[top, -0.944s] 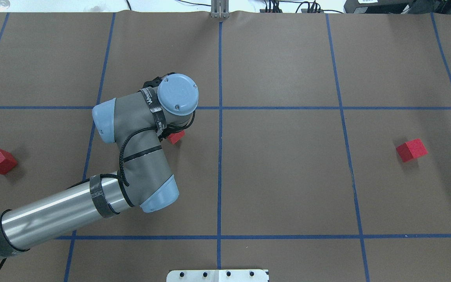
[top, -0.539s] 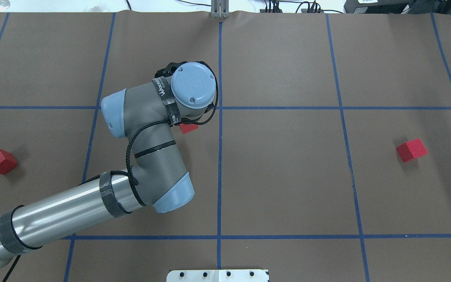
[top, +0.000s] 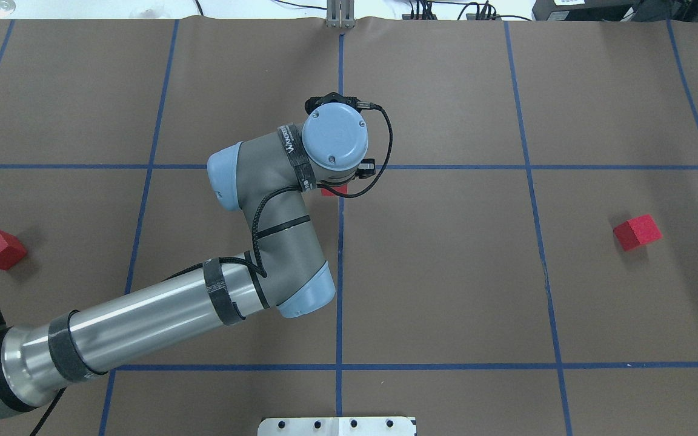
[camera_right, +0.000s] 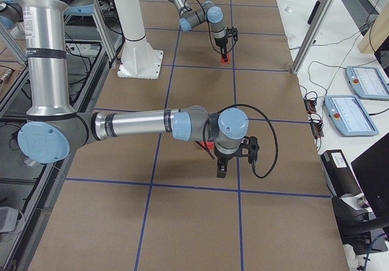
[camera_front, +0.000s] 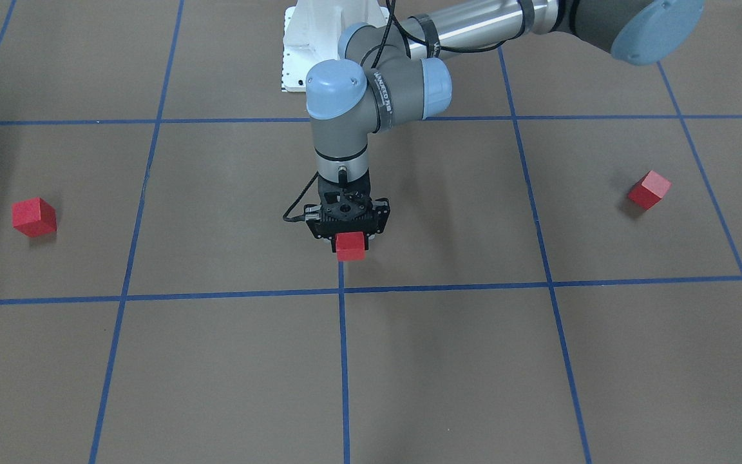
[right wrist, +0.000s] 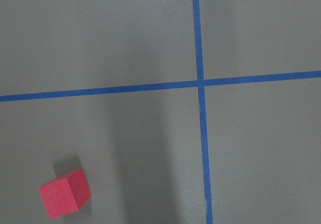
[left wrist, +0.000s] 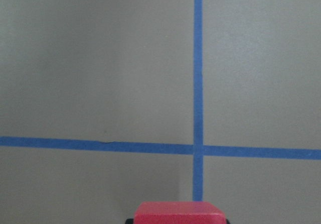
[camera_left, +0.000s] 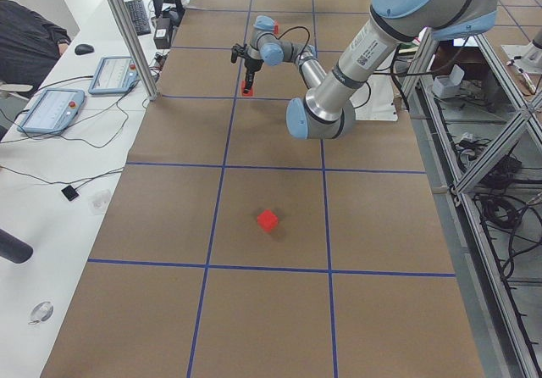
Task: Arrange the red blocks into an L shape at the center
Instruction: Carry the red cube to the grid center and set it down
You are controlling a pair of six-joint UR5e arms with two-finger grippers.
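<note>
L gripper [camera_front: 350, 240] clamped on red block [top: 332, 191] just 6 o'clock of center [camera_front: 341, 290] (overhead view); 2nd block [top: 0, 249] well apart at 9 o'clock, 3rd block [top: 637, 232] at 3; R gripper [camera_right: 220, 171] state: open.

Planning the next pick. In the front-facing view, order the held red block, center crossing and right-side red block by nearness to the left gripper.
1. Held red block: in the left gripper.
2. Center crossing: just camera-side of it.
3. Right-side red block: far, view's left.
</note>
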